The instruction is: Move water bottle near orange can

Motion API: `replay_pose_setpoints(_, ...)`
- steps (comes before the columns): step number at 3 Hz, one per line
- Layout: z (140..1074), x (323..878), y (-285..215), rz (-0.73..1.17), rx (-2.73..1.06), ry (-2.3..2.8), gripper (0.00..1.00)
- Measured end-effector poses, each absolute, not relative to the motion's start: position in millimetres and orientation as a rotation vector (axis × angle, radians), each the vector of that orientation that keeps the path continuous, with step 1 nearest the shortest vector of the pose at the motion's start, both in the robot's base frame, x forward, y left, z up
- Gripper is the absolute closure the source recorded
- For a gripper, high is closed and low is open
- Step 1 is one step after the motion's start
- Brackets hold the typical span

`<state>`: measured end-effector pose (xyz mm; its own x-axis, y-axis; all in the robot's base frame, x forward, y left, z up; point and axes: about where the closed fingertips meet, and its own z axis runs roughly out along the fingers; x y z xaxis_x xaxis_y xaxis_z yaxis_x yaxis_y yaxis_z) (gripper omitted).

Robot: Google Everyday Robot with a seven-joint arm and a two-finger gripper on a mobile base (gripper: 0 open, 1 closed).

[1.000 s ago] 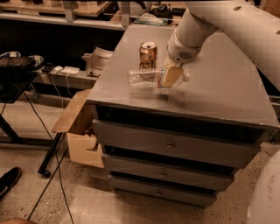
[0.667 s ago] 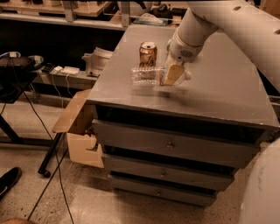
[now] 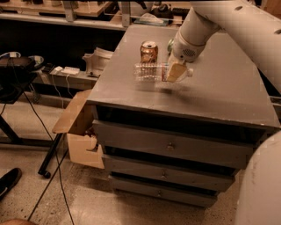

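The water bottle (image 3: 150,72) is a clear ribbed bottle lying on its side, just above the grey cabinet top (image 3: 219,92), with its shadow under it. My gripper (image 3: 174,71) comes in from the upper right and is opening to let go of the bottle near its white-capped end. The orange can (image 3: 149,51) stands upright just behind the bottle, a small gap away. A sliver of a green can (image 3: 170,44) shows behind my arm.
The cabinet has several drawers (image 3: 171,145) below its top. An open cardboard box (image 3: 79,127) sits at its left side. Cables and a dark stand (image 3: 17,74) are on the left. A cluttered bench (image 3: 88,13) runs along the back.
My gripper has carried the water bottle a little farther back on the cabinet top, closer to the orange can. The can has not moved.
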<state>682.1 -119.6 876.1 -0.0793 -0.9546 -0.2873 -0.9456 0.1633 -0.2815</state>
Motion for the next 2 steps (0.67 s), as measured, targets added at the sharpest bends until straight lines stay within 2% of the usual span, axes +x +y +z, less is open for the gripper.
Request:
replay_pose_setpoints(1,874.0,682.5,-118.6,-0.028,-1.805,2.048,0.13)
replay_pose_setpoints(2,871.5,682.9,-117.4,-0.025,-1.809,2.049,0.00)
